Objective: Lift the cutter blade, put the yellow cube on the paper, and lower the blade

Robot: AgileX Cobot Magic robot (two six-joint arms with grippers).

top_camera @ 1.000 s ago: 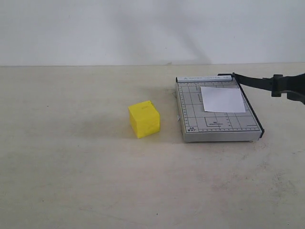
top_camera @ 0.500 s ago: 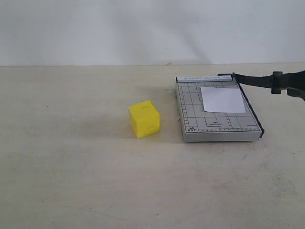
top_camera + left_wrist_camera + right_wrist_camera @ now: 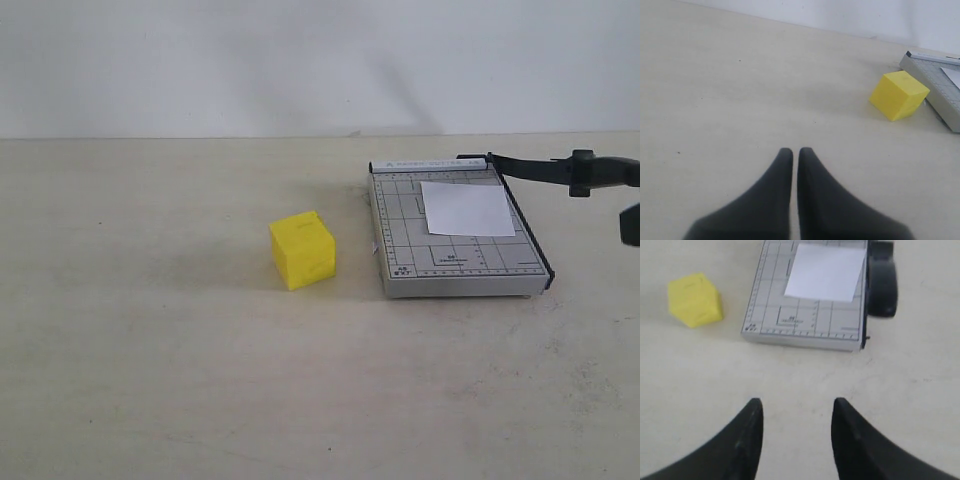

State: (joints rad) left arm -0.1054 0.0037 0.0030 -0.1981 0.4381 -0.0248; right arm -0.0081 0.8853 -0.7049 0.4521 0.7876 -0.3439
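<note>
The cutter blade (image 3: pixel 535 167) stands raised off the grey trimmer (image 3: pixel 440 265), its thick handle (image 3: pixel 603 172) hanging free at the far right. The white paper (image 3: pixel 467 208) lies on the trimmer's bed near the blade side. Left of the trimmer, the yellow cube (image 3: pixel 301 249) sits on the table. My right gripper (image 3: pixel 797 402) is open and empty, held back from the trimmer's near edge (image 3: pixel 800 337); only a dark part of it shows at the exterior view's right edge. My left gripper (image 3: pixel 795 150) is shut and empty, well short of the cube (image 3: pixel 899 94).
A pale beige table (image 3: pixel 150 350) carries everything, with a white wall (image 3: pixel 200 60) behind it. No other objects show.
My right gripper has let go of the blade handle and drawn away toward the right edge and higher. The blade stays raised. Cube and paper have not moved.
</note>
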